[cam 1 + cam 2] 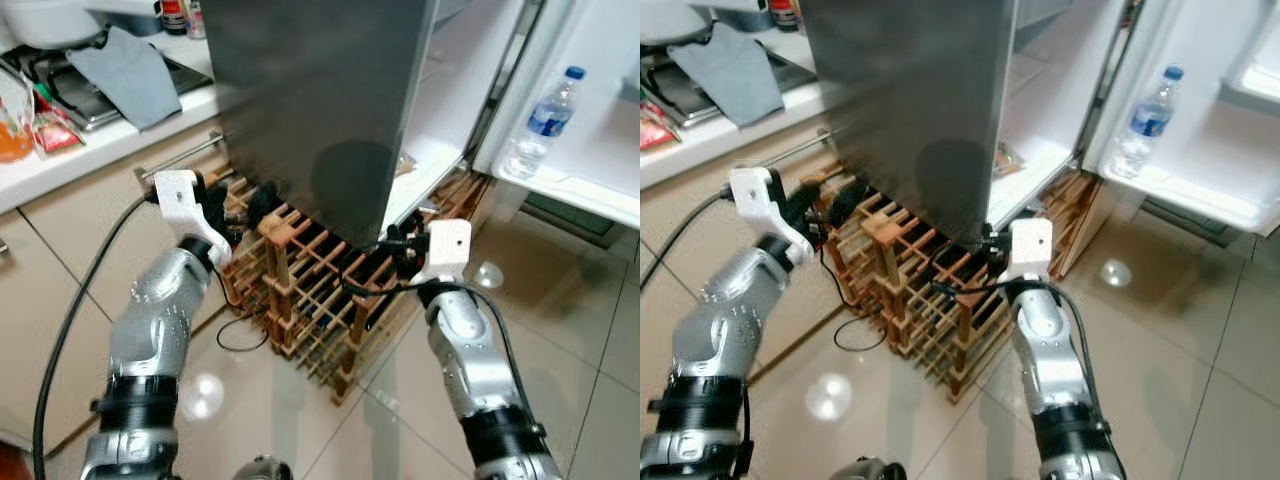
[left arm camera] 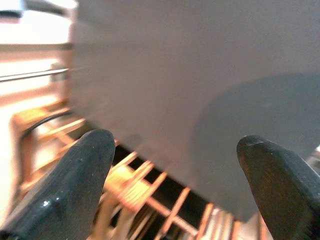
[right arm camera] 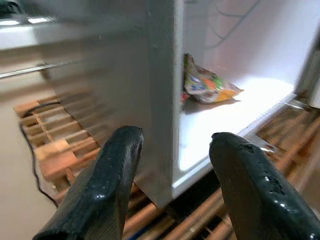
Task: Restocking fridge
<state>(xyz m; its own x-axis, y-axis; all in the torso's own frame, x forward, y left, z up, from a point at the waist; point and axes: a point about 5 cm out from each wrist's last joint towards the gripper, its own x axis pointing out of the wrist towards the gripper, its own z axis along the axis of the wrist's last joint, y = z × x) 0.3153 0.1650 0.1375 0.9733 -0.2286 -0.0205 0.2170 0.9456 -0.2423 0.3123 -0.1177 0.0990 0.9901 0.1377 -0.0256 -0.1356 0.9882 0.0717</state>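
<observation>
Grey fridge (image 1: pixel 320 110) corner sits just ahead of the spread right pincer (image 3: pixel 172 190); left pincer (image 2: pixel 175 185) spread too

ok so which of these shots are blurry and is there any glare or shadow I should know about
Left wrist view: soft, motion-blurred over the grey fridge side, a round shadow on it. Right wrist view: streaked at the wooden rack, while the snack packet reads fairly clearly. Both eye views: fairly sharp, with lamp glare spots on the floor tiles.

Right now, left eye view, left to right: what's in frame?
Snack packets → grey cloth → left gripper → wooden rack → right gripper → water bottle in the fridge door shelf.
</observation>
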